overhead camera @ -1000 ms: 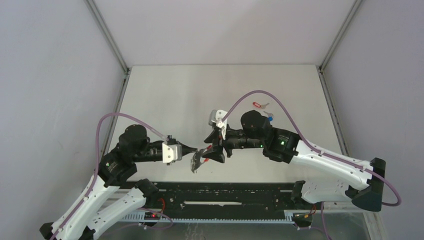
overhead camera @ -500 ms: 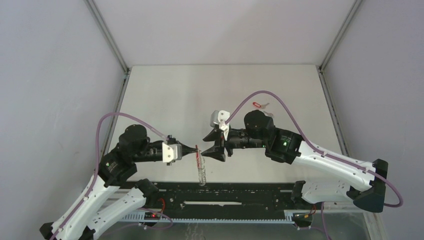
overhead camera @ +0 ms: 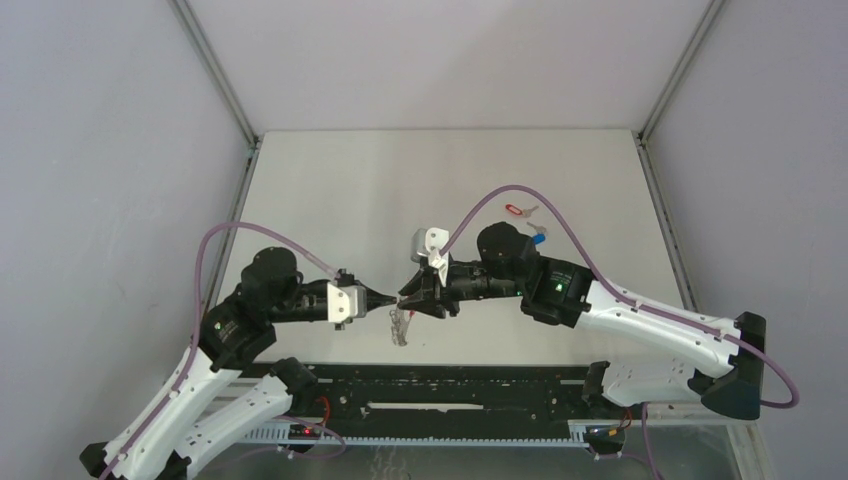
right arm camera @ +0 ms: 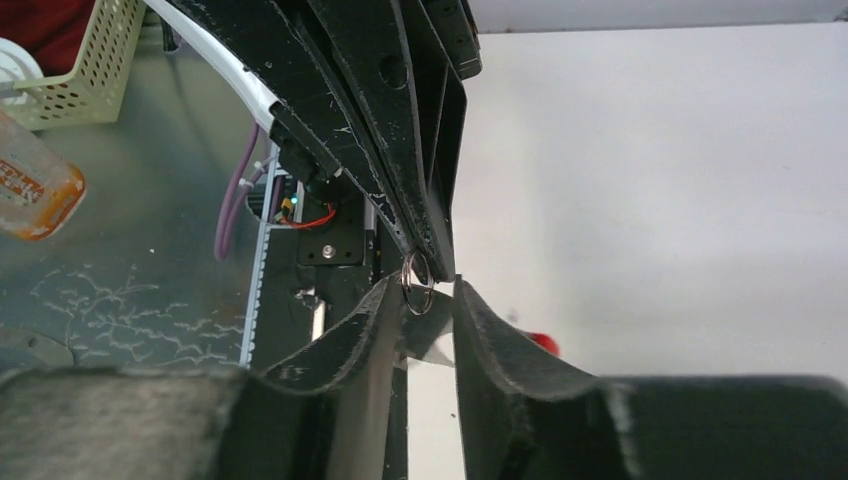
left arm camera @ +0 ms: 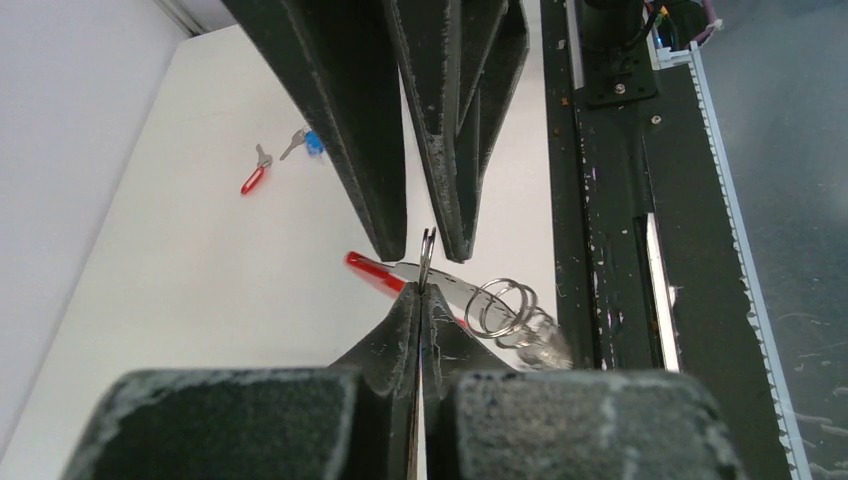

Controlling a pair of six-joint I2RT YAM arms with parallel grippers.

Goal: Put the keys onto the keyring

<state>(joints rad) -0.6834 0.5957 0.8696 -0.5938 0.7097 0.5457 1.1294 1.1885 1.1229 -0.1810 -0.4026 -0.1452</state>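
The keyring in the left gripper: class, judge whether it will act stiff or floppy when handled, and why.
Probably floppy: the keyring dangles loose from the one ring that the left gripper pinches. Likely light, since that fingertip pinch seems to carry it. The thin, shiny metal rings may slip or swivel in the grip.

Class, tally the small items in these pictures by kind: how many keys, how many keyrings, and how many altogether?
2 keys: red-tagged key, blue-tagged key
1 keyring
Total: 3
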